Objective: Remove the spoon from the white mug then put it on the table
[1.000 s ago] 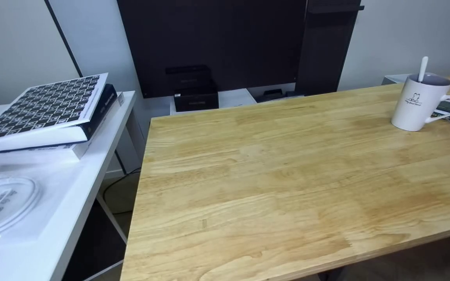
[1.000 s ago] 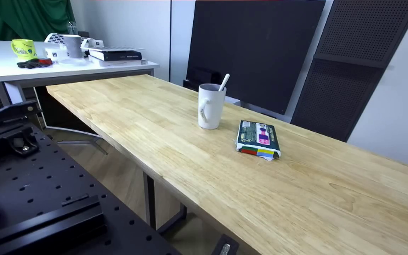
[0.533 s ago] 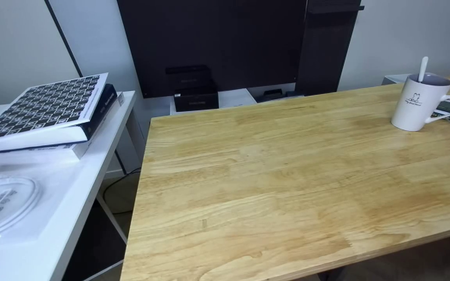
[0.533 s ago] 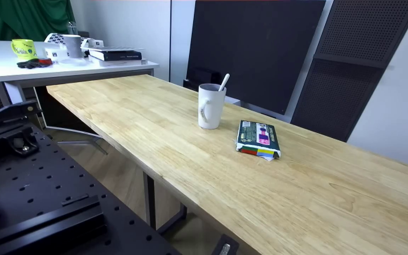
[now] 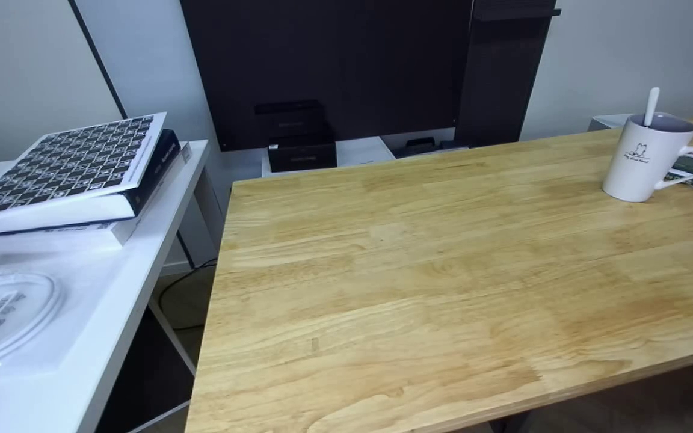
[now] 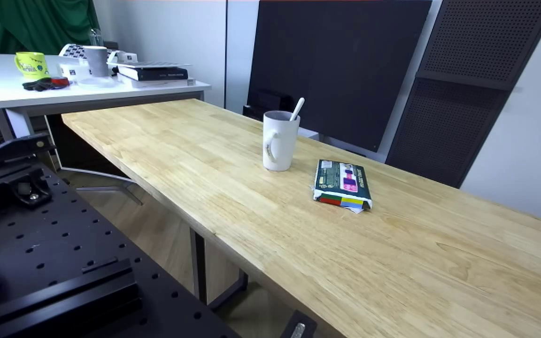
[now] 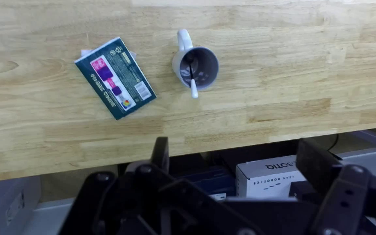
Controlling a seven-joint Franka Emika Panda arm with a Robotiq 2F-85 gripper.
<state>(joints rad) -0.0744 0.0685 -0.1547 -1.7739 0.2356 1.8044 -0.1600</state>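
Observation:
The white mug (image 5: 640, 165) stands upright on the table (image 5: 431, 258). It also shows in an exterior view (image 6: 285, 148) and in the wrist view (image 7: 177, 65). The spoon (image 7: 194, 88) leans inside the mug against the rim, with its pale handle end sticking out. The handle end shows in both exterior views (image 5: 652, 105) (image 6: 297, 109). In the wrist view the bowl end is dim at the mug's bottom. My gripper (image 7: 237, 156) is in the wrist view only, wide open with nothing between its fingers. In that picture it is below the mug, over the table's edge.
A dark green package (image 6: 345, 178) lies on the table beside the mug and shows in the wrist view (image 7: 116, 76). A white side table (image 5: 136, 270) with stacked books (image 5: 76, 162) stands beyond the table's end. A Robotiq box (image 7: 269, 179) sits past the table edge, lower down.

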